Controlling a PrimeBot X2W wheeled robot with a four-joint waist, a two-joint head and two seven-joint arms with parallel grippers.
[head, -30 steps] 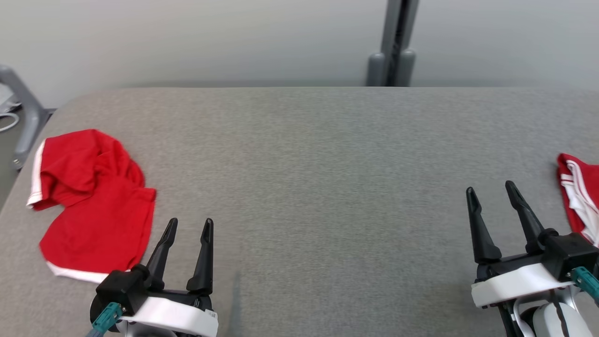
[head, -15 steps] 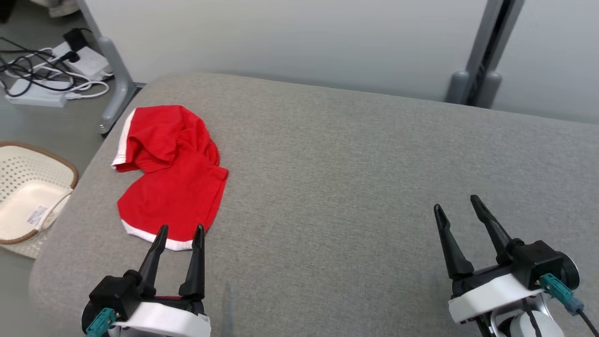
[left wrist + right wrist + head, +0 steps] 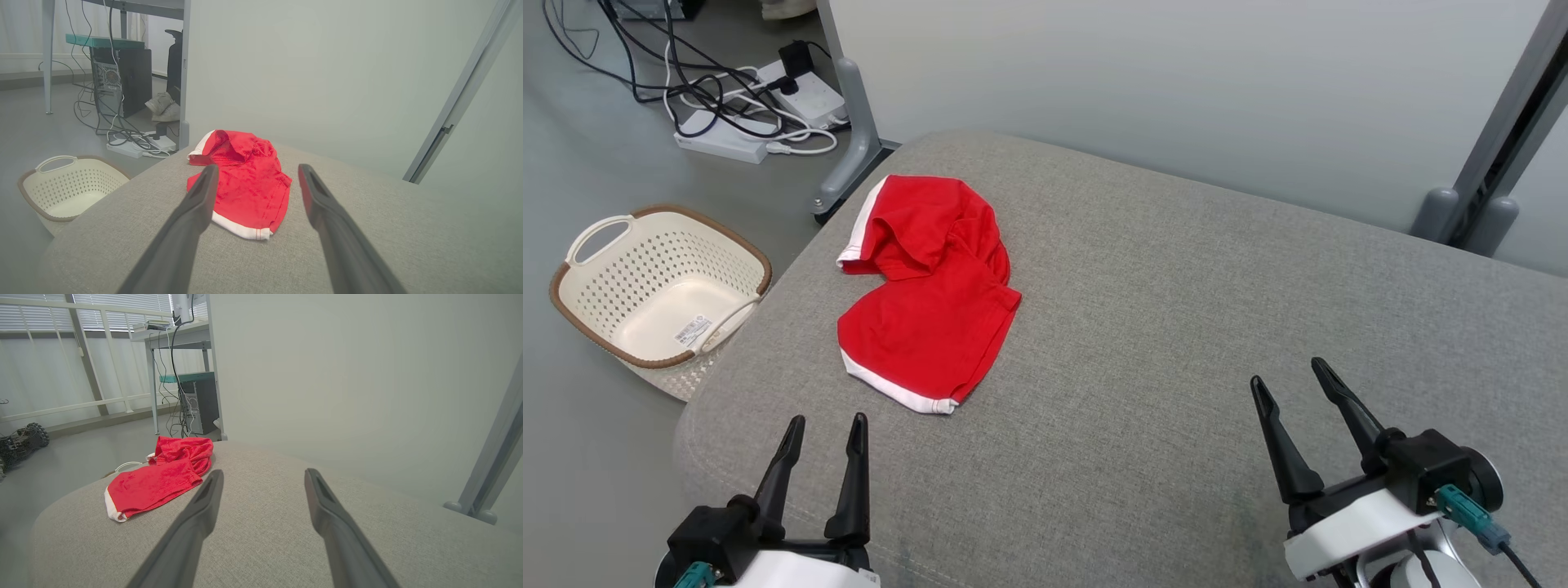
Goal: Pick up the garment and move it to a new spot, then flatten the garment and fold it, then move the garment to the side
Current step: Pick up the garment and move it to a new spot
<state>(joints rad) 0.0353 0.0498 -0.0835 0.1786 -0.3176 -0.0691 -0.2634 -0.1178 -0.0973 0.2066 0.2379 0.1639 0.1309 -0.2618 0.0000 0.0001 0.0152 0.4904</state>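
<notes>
A red garment with white trim lies crumpled near the far left corner of the grey table. In the left wrist view the garment sits straight ahead beyond the fingertips; in the right wrist view the same garment lies off to the left. My left gripper hovers open near the table's front left edge, short of the garment's white hem. My right gripper stands open at the front right, far from the cloth. Neither holds anything.
A cream perforated basket with a brown rim stands on the floor left of the table. Power strips and cables lie on the floor behind it. A grey partition post rises at the far right behind the table.
The head camera has swung left, so the whole picture shifted right: the basket and cables came into view and a second red cloth at the right edge left it. Both grippers stay open.
</notes>
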